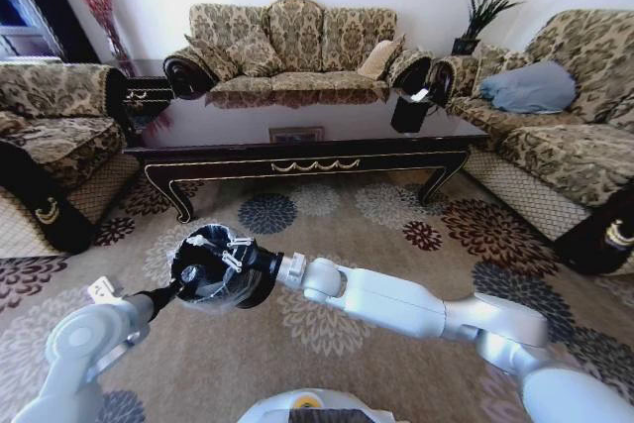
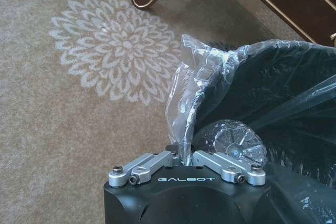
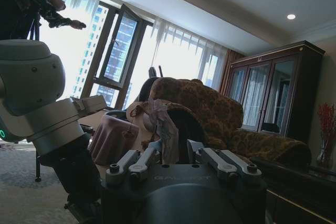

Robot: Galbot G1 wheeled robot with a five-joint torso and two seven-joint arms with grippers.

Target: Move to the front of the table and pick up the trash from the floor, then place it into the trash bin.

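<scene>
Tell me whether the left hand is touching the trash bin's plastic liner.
Touching. In the left wrist view the left hand has its fingers closed on the plastic liner folded over the trash bin rim.

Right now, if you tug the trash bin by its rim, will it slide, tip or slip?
Probably tips or slides easily: the trash bin looks small and nearly empty, just a clear bottle inside. The left gripper pinches thin crinkled liner, which could slip or tear.

Trash bin (image 2: pixel 273 93) rim cut off at picture's edge
</scene>
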